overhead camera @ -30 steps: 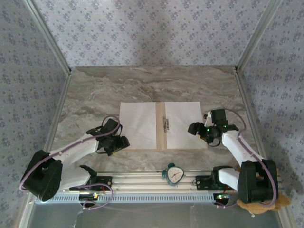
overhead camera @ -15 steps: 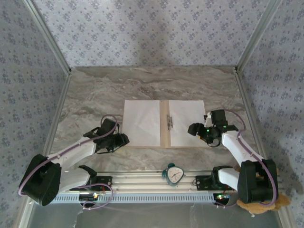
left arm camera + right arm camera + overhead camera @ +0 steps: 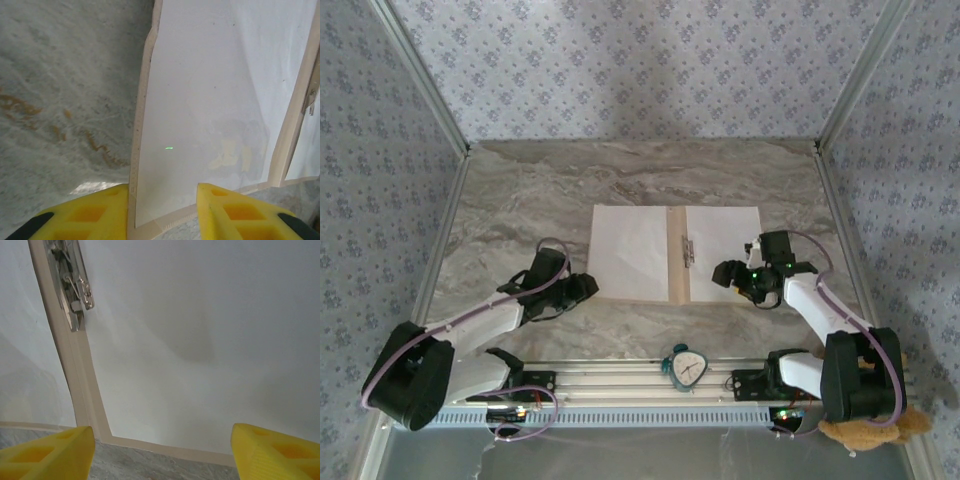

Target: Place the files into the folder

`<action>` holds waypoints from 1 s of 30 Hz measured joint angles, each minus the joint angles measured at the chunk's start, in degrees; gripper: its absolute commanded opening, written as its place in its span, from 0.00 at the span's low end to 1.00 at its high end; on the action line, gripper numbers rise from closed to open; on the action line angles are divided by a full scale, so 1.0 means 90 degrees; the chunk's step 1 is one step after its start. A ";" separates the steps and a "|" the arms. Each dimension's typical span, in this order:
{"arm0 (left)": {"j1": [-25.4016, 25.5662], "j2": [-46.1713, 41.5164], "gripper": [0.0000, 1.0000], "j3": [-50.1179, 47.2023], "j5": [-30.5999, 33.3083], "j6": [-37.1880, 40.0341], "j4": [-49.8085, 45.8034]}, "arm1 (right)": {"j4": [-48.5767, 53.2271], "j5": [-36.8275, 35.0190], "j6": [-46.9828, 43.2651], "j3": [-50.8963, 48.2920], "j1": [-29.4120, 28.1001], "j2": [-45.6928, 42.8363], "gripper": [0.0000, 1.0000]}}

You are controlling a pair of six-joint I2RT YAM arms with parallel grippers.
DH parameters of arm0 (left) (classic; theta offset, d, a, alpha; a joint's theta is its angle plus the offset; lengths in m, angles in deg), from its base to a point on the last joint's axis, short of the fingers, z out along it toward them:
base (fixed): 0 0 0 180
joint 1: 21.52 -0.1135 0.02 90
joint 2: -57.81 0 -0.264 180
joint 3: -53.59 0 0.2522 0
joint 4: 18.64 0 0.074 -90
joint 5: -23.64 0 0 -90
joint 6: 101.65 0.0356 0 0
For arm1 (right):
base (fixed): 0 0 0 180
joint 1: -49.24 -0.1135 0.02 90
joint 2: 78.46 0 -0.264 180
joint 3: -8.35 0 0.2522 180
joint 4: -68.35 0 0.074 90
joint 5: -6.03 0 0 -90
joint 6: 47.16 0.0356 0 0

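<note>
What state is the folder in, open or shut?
Open. The folder lies spread flat, with the left sheet and right sheet on its two halves and the clip exposed between them.

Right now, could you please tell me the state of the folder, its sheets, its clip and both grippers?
folder: open, flat on the table.
left sheet: flat on left cover.
right sheet: flat on right cover.
clip: on the spine; open or shut unclear.
left gripper: closing, at the folder's near left corner.
right gripper: open, over the right sheet.
</note>
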 measured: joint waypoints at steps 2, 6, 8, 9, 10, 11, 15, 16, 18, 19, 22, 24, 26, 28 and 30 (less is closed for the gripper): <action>0.0000 0.0141 0.32 0.0000 -0.0051 -0.0039 0.0216 | -0.0027 0.0000 0.0000 0.0000 -0.0036 0.0041 0.74; 0.0000 0.0488 0.23 0.0000 -0.0165 -0.0131 0.0597 | -0.0044 0.0000 0.0002 0.0000 -0.0095 0.0083 0.74; 0.0000 0.0617 0.17 0.0000 -0.0209 -0.0148 0.0731 | -0.0044 0.0000 0.0002 0.0000 -0.0119 0.0083 0.74; 0.0000 0.0678 0.15 0.0000 -0.0233 -0.0168 0.0797 | -0.0044 0.0000 0.0002 0.0000 -0.0124 0.0083 0.74; 0.0000 0.0719 0.13 0.0000 -0.0253 -0.0168 0.0845 | -0.0041 0.0000 0.0002 0.0000 -0.0134 0.0083 0.74; 0.0000 0.0741 0.12 0.0000 -0.0272 -0.0153 0.0879 | -0.0041 0.0002 0.0002 0.0000 -0.0136 0.0083 0.74; 0.0000 0.0731 0.06 0.0095 -0.0279 -0.0100 0.0855 | -0.0017 0.0002 0.0002 0.0010 -0.0136 0.0083 0.74; 0.0000 0.0687 0.04 0.0163 -0.0270 -0.0075 0.0763 | 0.0005 0.0005 0.0002 0.0019 -0.0136 0.0083 0.74; 0.0000 0.0517 0.02 0.0306 -0.0226 0.0022 0.0537 | 0.0053 0.0019 0.0002 0.0066 -0.0143 0.0080 0.74; 0.0000 0.0393 0.02 0.0393 -0.0185 0.0090 0.0369 | 0.0068 0.0022 0.0002 0.0090 -0.0148 0.0078 0.74; 0.0000 -0.0053 0.00 0.0758 0.0022 0.0306 -0.0316 | 0.0121 0.0056 0.0005 0.0192 -0.0153 0.0049 0.74; 0.0000 -0.0338 0.00 0.1146 0.0231 0.0505 -0.0937 | 0.0158 0.0073 0.0005 0.0267 -0.0153 0.0012 0.74; 0.0000 -0.0510 0.00 0.1583 0.0447 0.0750 -0.1562 | 0.0206 0.0097 0.0005 0.0357 -0.0153 -0.0024 0.74; 0.0000 -0.0573 0.00 0.2125 0.0721 0.1030 -0.2271 | 0.0270 0.0117 0.0005 0.0471 -0.0153 -0.0056 0.74; 0.0000 -0.0568 0.00 0.2584 0.0969 0.1277 -0.2873 | 0.0308 0.0124 0.0007 0.0563 -0.0163 -0.0100 0.74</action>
